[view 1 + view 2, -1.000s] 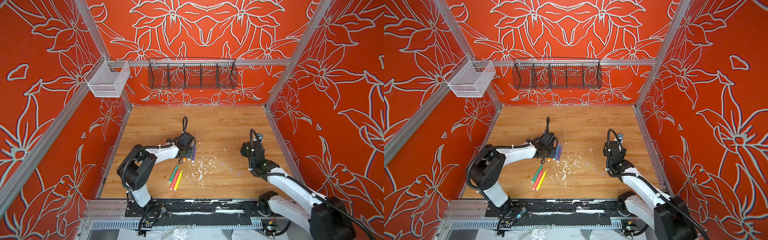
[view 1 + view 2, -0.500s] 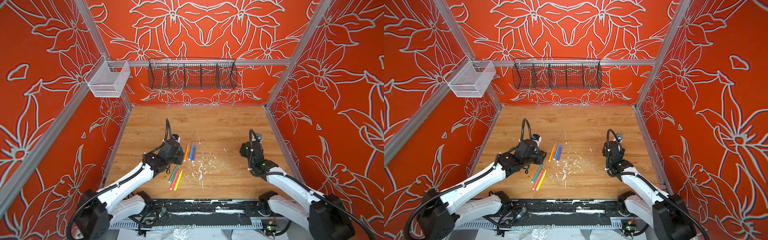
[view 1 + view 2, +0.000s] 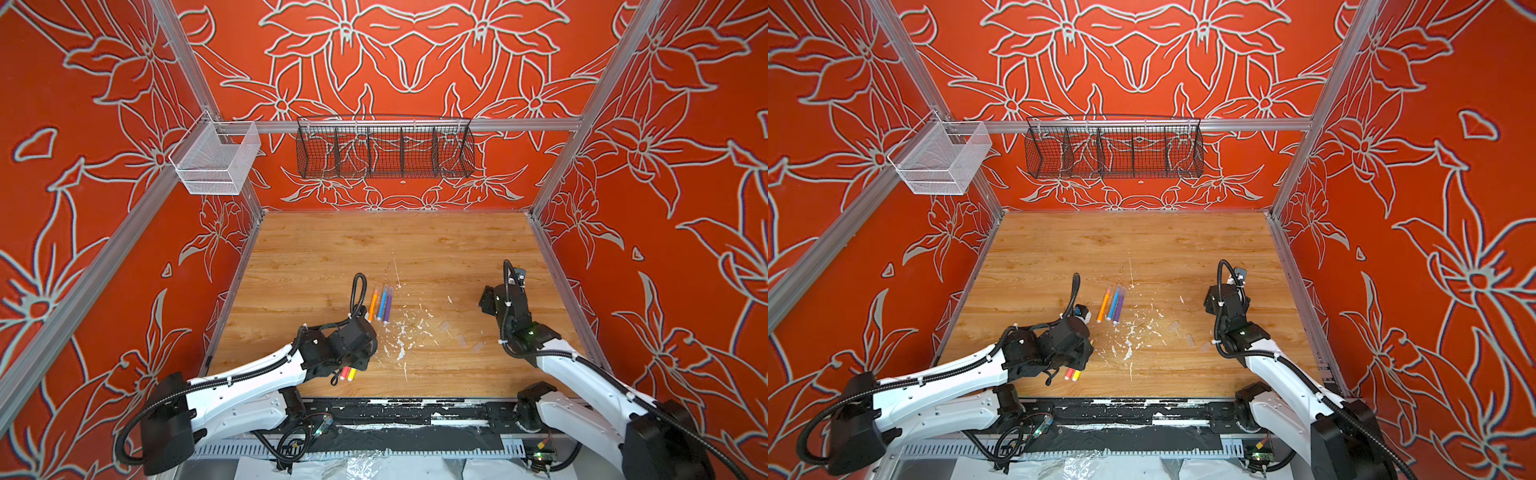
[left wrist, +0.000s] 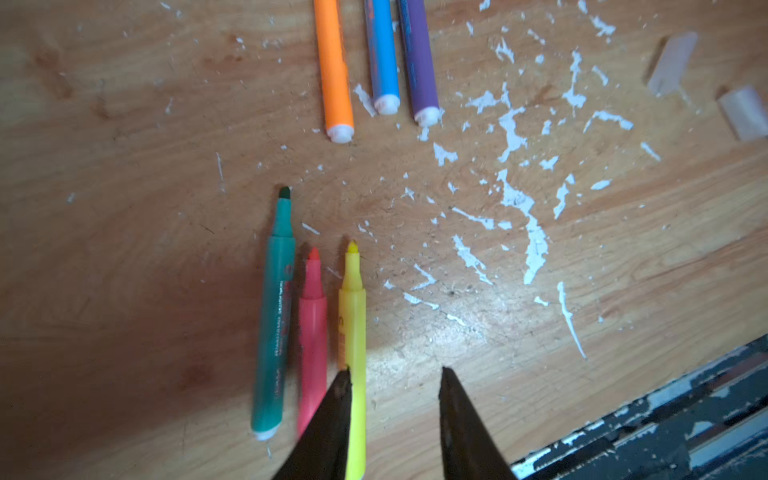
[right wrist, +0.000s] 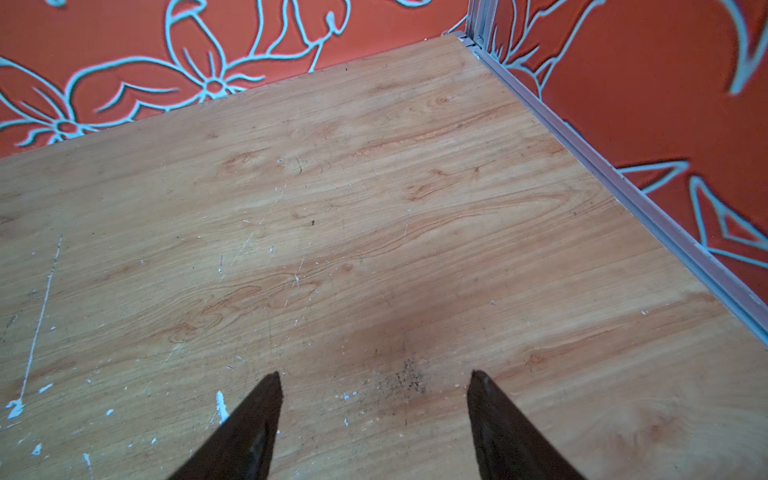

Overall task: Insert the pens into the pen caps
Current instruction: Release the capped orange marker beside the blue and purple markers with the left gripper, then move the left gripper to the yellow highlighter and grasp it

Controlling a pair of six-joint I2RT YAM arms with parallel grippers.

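On the wooden table (image 3: 332,249), at about 7 o'clock from its middle in both top views, the green pen (image 4: 274,316), the pink-red pen (image 4: 312,332) and the yellow pen (image 4: 353,324) lie side by side, uncapped, with their tips toward 12 o'clock. Just beyond those tips lie the orange pen (image 4: 334,70), the blue pen (image 4: 384,58) and the purple pen (image 4: 419,62), also side by side, their white end plugs facing the first three. Three clear pen caps (image 3: 462,340) lie loose at 3 o'clock of the pens, well apart from them, past a scatter of white paint flecks (image 4: 515,195).

The left tool (image 4: 395,372) hangs over the rear of the yellow pen with its jaws parted and gripping nothing. One finger (image 4: 332,415) overlaps that pen's barrel; whether it touches cannot be told. The right tool (image 5: 374,376) stands at 3 o'clock of the table, jaws wide and empty, above bare wood.

A black wire basket (image 3: 384,147) hangs on the back wall at 12 o'clock and a white mesh basket (image 3: 216,160) at 10 o'clock.
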